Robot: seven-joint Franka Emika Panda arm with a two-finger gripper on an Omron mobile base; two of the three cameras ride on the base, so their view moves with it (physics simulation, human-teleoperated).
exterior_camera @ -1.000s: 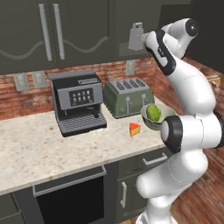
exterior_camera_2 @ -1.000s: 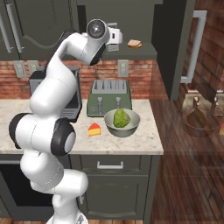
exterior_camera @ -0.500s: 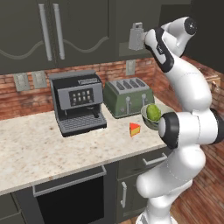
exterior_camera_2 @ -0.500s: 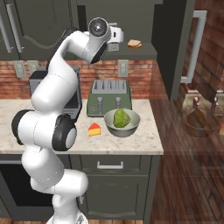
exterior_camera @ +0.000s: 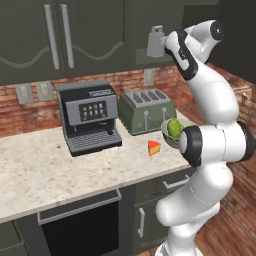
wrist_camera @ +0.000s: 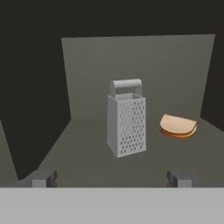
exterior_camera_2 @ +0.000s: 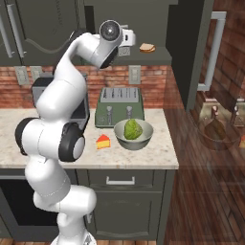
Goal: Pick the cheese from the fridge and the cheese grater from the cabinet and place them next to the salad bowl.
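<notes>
I see the small orange-yellow cheese wedge (exterior_camera_2: 103, 141) already lying on the speckled counter (exterior_camera_2: 143, 160) just beside the grey-green salad bowl (exterior_camera_2: 133, 134). Left to do: the grey metal box grater (wrist_camera: 126, 118) stands upright inside the open cabinet; my gripper (wrist_camera: 111, 178), jaws wide apart, faces it, not touching.

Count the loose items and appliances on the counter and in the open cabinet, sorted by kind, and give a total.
Appliances: 2, coffee machine and toaster
Food: 3, cheese, bread and green vegetable
Kitchenware: 2, bowl and grater
Total: 7
</notes>
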